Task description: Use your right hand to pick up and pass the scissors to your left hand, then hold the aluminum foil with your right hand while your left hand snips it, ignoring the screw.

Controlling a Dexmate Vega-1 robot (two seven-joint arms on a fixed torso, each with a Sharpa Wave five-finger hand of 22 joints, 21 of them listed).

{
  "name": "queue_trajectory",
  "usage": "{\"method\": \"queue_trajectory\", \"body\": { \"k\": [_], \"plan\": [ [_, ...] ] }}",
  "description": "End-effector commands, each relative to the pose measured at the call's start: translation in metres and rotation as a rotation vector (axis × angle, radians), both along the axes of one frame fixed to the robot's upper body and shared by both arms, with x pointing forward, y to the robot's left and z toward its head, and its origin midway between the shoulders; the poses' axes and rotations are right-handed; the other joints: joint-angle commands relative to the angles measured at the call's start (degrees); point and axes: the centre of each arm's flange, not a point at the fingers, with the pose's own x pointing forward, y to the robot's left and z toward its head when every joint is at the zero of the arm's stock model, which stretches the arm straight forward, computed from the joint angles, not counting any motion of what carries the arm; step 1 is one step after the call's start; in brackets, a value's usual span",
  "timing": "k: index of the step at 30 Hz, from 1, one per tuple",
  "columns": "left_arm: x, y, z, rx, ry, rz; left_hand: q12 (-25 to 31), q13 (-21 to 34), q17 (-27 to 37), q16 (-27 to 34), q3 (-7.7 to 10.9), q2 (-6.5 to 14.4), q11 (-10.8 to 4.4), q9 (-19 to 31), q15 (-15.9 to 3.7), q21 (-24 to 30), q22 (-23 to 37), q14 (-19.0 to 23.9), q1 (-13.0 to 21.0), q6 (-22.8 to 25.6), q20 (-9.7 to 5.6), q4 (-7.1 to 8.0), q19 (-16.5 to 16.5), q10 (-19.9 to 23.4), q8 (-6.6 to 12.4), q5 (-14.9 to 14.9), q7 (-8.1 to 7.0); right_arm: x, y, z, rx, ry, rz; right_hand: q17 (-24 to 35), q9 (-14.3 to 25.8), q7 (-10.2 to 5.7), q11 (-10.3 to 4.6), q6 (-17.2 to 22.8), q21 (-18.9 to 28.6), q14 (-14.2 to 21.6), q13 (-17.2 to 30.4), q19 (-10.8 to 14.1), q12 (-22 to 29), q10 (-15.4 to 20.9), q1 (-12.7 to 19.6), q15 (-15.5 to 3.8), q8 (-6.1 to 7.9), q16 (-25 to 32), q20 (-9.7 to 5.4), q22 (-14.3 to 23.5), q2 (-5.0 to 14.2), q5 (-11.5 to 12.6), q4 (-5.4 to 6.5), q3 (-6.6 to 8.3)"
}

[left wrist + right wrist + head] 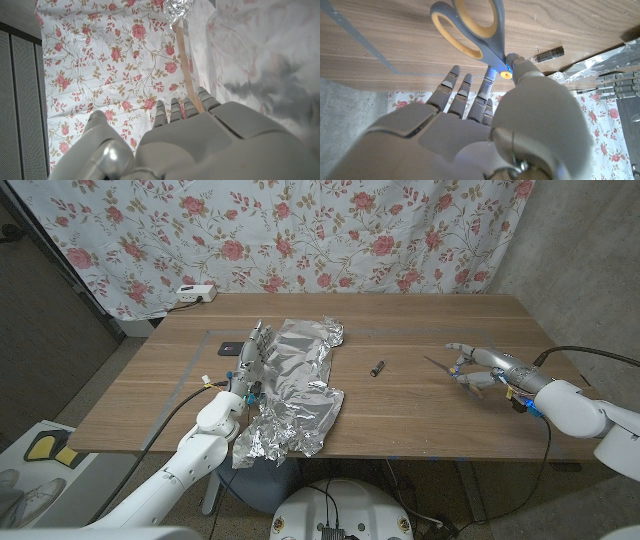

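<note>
Right hand (478, 368) pinches the scissors (476, 29) at the pivot near the table's (420, 420) right edge, so firm up that grip before carrying them across to the open left hand (249, 358) standing beside the foil (292, 385).

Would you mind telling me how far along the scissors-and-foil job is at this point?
Nothing looks finished yet. In hand: the right hand is at the scissors, thumb touching the pivot, though a firm grip isn't clear. Left: the pass to the left hand waiting beside the aluminum foil, then holding and snipping. The screw lies untouched.
</note>
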Motion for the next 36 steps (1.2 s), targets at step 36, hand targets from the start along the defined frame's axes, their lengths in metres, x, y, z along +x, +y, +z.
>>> {"method": "queue_trajectory", "body": {
  "k": [36],
  "plan": [
    [-0.034, 0.015, 0.012, 0.081, -0.057, 0.137, 0.14, -0.11, 0.06, -0.87, -0.34, 0.26, 0.31, 0.03, -1.00, -0.68, 0.20, -7.54, -0.46, 2.73, -2.80, -0.95, -4.12, 0.62, 0.87, 0.34, 1.20, 0.001, 0.040, 0.032, 0.495, -0.055, 0.426, 0.04, 0.14, 0.56, -1.90, 0.34, 0.19, 0.96, 3.83, 0.43, 1.50, 2.45, -1.26, -9.21, 0.12, -0.26, 0.76, 0.19, 0.29, 1.27, 0.18, 2.16]
  ]
}}
